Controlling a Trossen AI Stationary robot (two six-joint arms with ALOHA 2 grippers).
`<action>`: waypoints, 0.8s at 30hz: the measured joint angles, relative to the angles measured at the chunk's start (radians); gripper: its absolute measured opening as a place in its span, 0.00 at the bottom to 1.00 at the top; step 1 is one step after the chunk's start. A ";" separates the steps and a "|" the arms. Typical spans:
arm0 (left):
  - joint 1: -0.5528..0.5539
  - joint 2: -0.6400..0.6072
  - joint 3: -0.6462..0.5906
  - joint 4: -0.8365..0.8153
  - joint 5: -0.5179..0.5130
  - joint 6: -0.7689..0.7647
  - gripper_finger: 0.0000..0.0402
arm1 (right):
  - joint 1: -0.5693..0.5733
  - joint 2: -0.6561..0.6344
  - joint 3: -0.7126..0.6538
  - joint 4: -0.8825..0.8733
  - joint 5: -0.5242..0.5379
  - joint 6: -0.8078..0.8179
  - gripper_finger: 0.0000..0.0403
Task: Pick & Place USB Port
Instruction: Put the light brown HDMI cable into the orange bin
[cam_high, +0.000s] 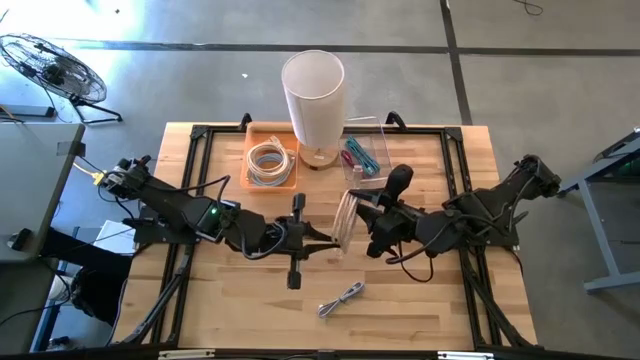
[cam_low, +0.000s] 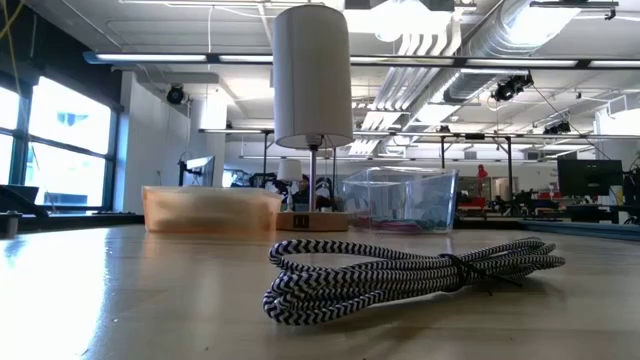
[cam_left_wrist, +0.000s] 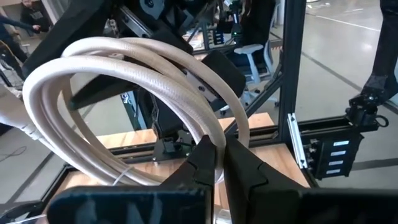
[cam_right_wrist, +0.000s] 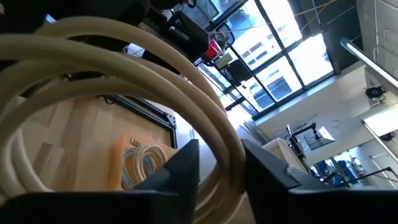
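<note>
Cream-white and soft, the coiled USB cable (cam_high: 346, 218) hangs above the table centre, between both grippers. The left gripper (cam_high: 322, 238) has its jaws pressed together on one strand of the coil. The right gripper (cam_high: 362, 212) has its jaws around the strands on the other side, but I cannot tell if they pinch or are letting go. The coil looks light and floppy, so one strand is probably enough hold. Further left sits the orange tray (cam_high: 253, 183) with another coil, then the white lamp (cam_high: 314, 95), then the clear bin (cam_high: 372, 140). A braided black-white cable (cam_high: 340, 298) lies nearer the front edge.
</note>
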 joint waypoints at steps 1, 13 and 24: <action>0.000 0.000 0.000 -0.002 0.000 0.000 0.02 | 0.000 0.000 0.000 -0.002 -0.001 0.009 0.29; 0.001 -0.030 0.000 -0.049 -0.085 0.020 0.02 | 0.015 -0.005 -0.001 -0.006 0.175 -0.033 0.37; 0.000 -0.137 0.001 -0.451 -0.309 -0.049 0.02 | 0.126 -0.099 -0.001 -0.095 0.408 0.010 0.40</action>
